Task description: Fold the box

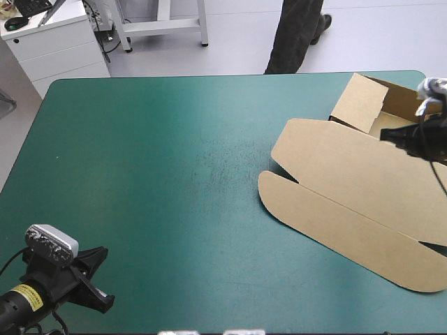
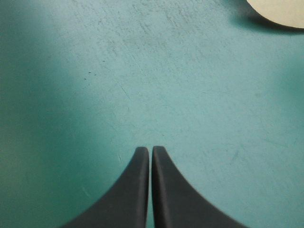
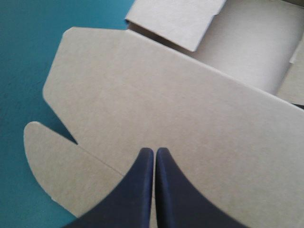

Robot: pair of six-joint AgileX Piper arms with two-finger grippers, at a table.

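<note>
Both empty & pinched together, left gripper (image 2: 150,149) over bare cover (image 2: 142,71) nr the table's near-left corner, right gripper (image 3: 155,151) above the lid (image 3: 190,109), while the box (image 1: 349,181), far right, looks approx. half done: tray walls (image 1: 360,105) up, lid flat.

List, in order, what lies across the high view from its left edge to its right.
The left gripper, shut, at the near left corner → bare teal-green cover → box, its lid lying flat → right gripper, shut, over the box's raised part by the right edge.
</note>
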